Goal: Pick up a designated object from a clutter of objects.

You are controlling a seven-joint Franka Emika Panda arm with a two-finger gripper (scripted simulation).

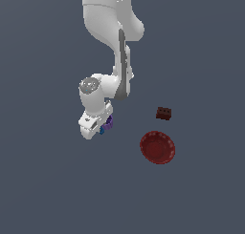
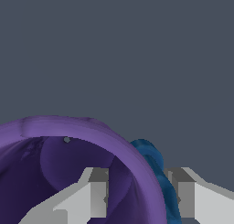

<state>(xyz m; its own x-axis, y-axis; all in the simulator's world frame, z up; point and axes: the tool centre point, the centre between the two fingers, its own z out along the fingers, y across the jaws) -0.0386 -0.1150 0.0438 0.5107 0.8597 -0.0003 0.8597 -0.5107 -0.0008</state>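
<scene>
The purple cup [image 1: 109, 123] sits at the exterior view's left of the clutter, mostly hidden beneath the white arm's [image 1: 107, 61] lowered hand, with only a sliver of its side showing. In the wrist view the cup [image 2: 68, 141] fills the near field, its open mouth facing the camera and its rim running between the two fingers. The gripper [image 2: 139, 195] straddles that rim: one finger [image 2: 91, 193] stands inside the cup's cavity, the other [image 2: 185, 195] outside the wall. The jaws are at a middling spread around the wall; whether the pads press it cannot be told. The blue piece [image 2: 153, 159] lies against the cup's outer wall, between it and the outer finger; in the exterior view it shows as a small blue spot [image 1: 102, 130] just beside the cup. Well apart, toward the exterior view's right, the dark red-brown block [image 1: 164, 113] rests on the grey floor [image 1: 48, 190]. The red bowl [image 1: 157, 147] sits near the block, upright, mouth open upward.
</scene>
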